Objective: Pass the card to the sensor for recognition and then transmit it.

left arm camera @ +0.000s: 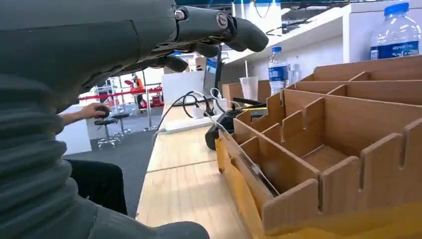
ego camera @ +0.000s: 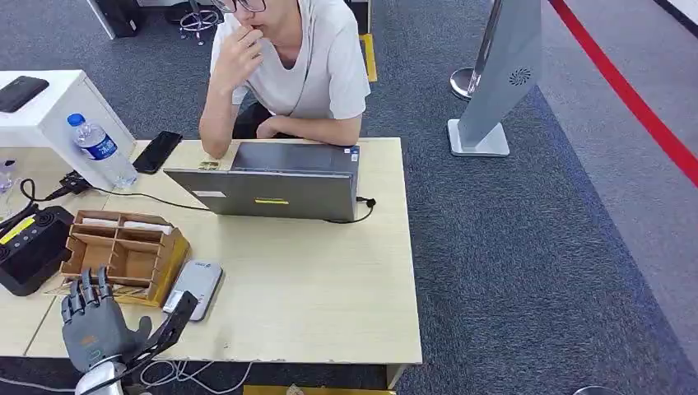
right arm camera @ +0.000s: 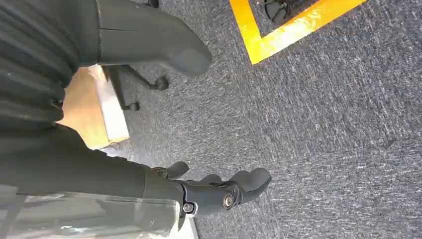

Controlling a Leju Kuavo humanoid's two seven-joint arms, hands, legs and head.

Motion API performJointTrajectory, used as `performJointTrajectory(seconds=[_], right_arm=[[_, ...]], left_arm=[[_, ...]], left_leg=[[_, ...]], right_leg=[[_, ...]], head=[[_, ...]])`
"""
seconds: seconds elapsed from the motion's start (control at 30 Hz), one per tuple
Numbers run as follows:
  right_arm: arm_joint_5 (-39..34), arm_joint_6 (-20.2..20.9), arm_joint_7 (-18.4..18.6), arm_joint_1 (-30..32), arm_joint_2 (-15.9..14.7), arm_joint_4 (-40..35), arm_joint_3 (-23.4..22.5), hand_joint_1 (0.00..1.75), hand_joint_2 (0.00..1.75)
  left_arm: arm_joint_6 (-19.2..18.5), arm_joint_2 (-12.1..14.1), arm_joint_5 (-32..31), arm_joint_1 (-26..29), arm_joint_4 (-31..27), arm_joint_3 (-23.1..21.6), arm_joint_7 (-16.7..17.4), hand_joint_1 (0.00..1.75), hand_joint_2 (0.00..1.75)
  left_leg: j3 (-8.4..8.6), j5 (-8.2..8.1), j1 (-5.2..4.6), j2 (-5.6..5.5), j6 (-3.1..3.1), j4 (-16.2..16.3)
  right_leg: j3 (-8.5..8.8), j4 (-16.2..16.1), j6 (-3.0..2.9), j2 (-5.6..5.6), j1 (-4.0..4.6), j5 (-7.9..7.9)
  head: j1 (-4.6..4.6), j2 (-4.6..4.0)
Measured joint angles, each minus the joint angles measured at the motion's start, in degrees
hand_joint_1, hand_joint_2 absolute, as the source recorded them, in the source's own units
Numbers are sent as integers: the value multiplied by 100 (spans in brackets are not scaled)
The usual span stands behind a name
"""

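The left robot hand (ego camera: 92,322) hovers at the near bench (ego camera: 329,304) edge, fingers spread, holding nothing, just before the wooden organizer (ego camera: 123,253). The right robot hand (right arm camera: 219,191) hangs over the carpet, fingers loosely extended and empty. No card can be made out; it may sit in an organizer compartment. The grey sensor (ego camera: 194,285) lies beside the organizer. Judgement: a card is light, thin, stiff and slippery; pinch it by an exposed edge.
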Motion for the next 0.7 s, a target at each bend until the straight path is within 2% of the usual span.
performJointTrajectory(seconds=[0.2, 0.7], right_arm=[[7, 7, 0, 2, -2, 0, 0, 0, 175], [9, 7, 0, 3, -26, 0, 2, 0, 175]], left_arm=[[-33, 33, 0, -41, 31, -173, 37, 0, 175], [-35, 33, 0, -67, 41, -191, -15, 0, 175]], left_leg=[[0, 0, 0, 0, 0, 0], [0, 0, 0, 1, 0, 0]], right_leg=[[1, 0, 0, 0, 0, 0], [0, 0, 0, 0, 0, 0]], head=[[0, 0], [0, 0]])
